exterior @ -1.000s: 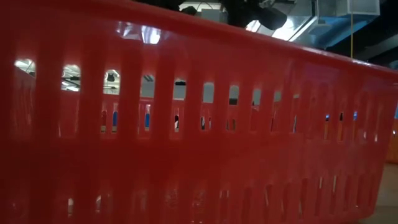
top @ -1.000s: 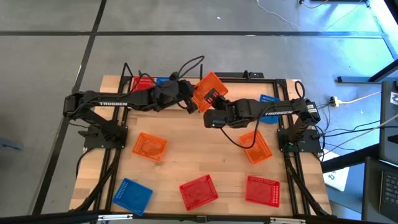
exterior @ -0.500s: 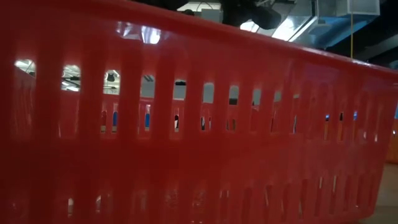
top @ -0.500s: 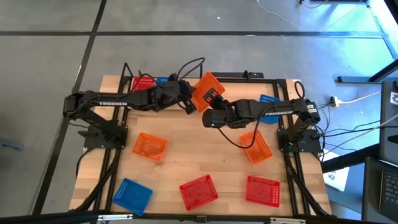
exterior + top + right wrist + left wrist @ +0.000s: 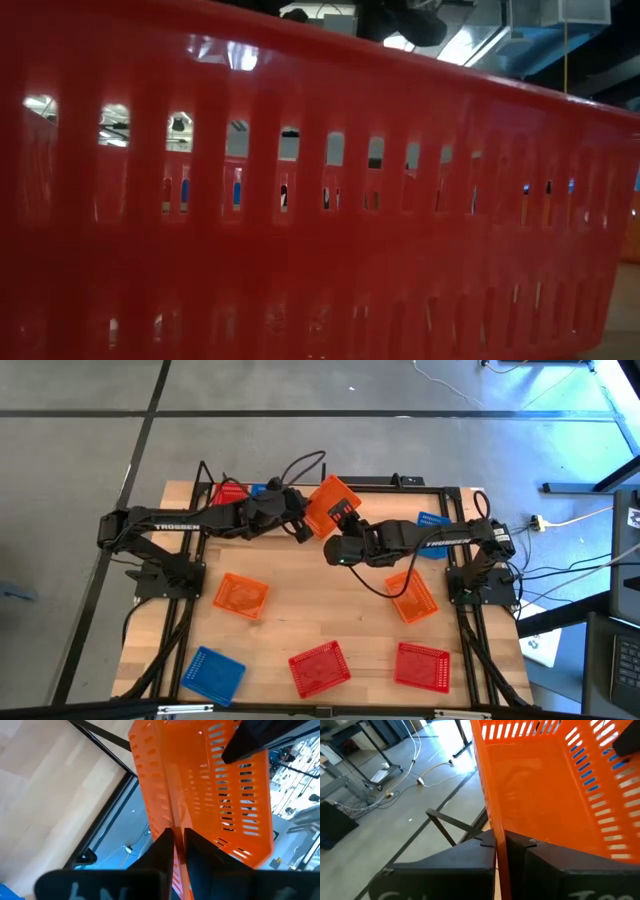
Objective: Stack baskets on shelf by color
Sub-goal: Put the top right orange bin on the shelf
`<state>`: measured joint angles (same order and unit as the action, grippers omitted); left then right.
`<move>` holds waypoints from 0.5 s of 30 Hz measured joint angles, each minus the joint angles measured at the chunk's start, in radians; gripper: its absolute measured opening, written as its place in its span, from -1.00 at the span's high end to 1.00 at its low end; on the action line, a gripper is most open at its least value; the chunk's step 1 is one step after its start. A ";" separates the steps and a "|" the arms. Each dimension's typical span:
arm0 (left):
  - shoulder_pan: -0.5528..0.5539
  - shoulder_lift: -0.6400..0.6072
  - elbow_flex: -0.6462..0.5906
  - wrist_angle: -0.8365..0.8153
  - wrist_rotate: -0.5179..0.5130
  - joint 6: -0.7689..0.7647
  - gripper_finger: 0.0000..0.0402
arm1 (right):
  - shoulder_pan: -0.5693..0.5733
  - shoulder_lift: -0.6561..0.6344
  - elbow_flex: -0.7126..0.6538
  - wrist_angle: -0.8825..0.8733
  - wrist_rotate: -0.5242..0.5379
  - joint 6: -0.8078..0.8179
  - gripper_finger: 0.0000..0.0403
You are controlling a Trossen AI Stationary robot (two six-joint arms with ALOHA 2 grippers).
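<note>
Held aloft near the shelf [image 5: 330, 488] at the far edge of the tabletop [image 5: 300, 615]: one orange basket [image 5: 331, 506], tilted, pinched from both sides at once. Left gripper [image 5: 500, 842] clamped on one wall of that basket, jaws closed tight on the thin plastic. Right gripper [image 5: 178, 837] clamped on another wall, jaws likewise together on the rim. On the shelf, left of the held basket: a red basket [image 5: 230, 492] and a blue basket [image 5: 262, 488] just beside it. Farther from the shelf, flat on the tabletop: two more orange baskets [image 5: 240, 595] [image 5: 411, 596], a blue one [image 5: 212, 670], two red ones [image 5: 319, 666] [image 5: 422, 664]; one more blue [image 5: 432, 522] near the shelf's right end, half hidden by the right arm. Low view blocked almost wholly by a red basket wall [image 5: 320, 200].

Risks, as judged from here:
- Two grips on one light basket: any mismatch between the arms likely to twist or bow the mesh wall, or pop it out of one grip.
- Early release by one side with the basket this tilted: likely swing from the other grip, then a drop behind the shelf or onto the rods.
- Thin-edge grasp, little surface held: easy slip.
- Black shelf posts close by: possible snag of a corner on descent.
- Wrong slot: landing on the red or blue basket would break the colour sorting.
</note>
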<state>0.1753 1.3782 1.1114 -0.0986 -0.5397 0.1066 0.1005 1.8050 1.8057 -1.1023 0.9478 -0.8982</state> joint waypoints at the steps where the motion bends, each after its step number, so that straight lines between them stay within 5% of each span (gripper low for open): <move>1: 0.000 0.001 0.000 0.000 0.000 0.000 1.00 | 0.000 0.000 0.000 0.000 0.000 0.002 0.80; 15: -0.013 -0.001 0.000 0.002 -0.037 -0.016 1.00 | 0.029 -0.002 0.000 -0.002 0.022 -0.029 0.95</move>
<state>0.1619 1.3777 1.1114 -0.0962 -0.5765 0.0910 0.1300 1.8030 1.8057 -1.1047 0.9694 -0.9273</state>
